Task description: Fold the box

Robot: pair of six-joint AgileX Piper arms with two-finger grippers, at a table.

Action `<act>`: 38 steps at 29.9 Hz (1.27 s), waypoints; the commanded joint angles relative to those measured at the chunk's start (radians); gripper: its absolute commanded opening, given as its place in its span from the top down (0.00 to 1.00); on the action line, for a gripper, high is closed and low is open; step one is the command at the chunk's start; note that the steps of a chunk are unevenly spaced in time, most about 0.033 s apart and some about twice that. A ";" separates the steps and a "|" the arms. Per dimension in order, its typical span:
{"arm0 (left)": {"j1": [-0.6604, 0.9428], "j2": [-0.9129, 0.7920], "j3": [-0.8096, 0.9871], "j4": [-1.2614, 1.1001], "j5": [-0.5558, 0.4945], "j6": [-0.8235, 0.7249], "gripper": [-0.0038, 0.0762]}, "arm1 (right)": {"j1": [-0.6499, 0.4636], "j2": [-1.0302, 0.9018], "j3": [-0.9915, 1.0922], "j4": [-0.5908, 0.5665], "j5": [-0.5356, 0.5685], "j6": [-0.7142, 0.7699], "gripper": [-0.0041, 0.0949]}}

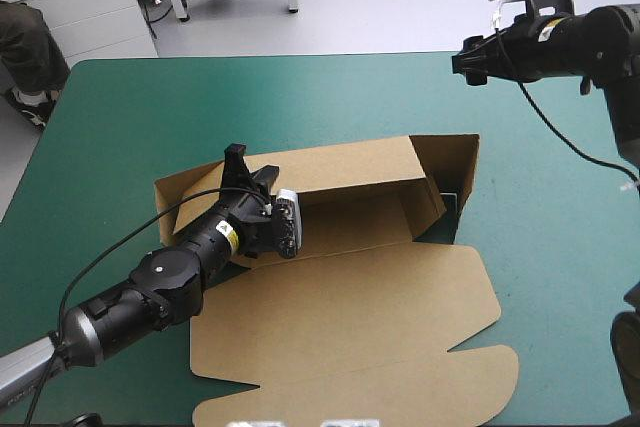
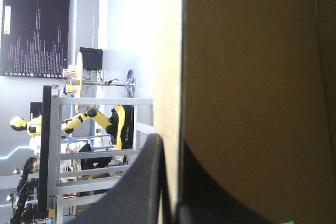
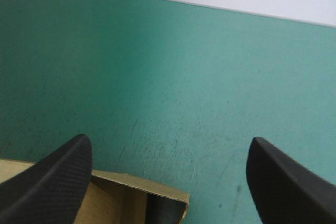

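Pinching the brown box [image 1: 360, 292] by its far wall, left of the middle, the left gripper [image 1: 237, 162] has its black fingers all but closed on the board, likely to keep that wall upright while neighbouring flaps get tucked. The box sits mid-table on the teal-green cover [image 1: 150, 107], with 3 walls raised and the lid flat toward the near edge. The right gripper [image 3: 169, 139] hangs wide apart above the far right, well clear, probably ready for the right-hand wall.
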 commanded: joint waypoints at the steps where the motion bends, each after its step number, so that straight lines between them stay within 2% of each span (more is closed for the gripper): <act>1: -0.005 -0.014 -0.010 -0.022 0.025 -0.023 0.96 | -0.062 0.050 -0.032 0.089 0.007 -0.026 0.21; 7: -0.005 -0.014 -0.010 -0.022 0.027 -0.095 0.96 | -0.067 0.178 -0.032 0.114 0.018 -0.031 0.21; 15: -0.005 -0.014 -0.010 -0.022 0.034 -0.099 0.96 | -0.067 0.276 -0.026 0.165 0.064 -0.044 0.21; 25: -0.005 -0.014 -0.010 -0.022 0.039 -0.118 0.96 | -0.067 0.270 -0.005 0.178 0.064 -0.027 0.21; 38: -0.005 -0.014 -0.010 -0.003 0.084 -0.124 0.96 | -0.067 0.118 0.190 0.150 0.064 -0.074 0.21</act>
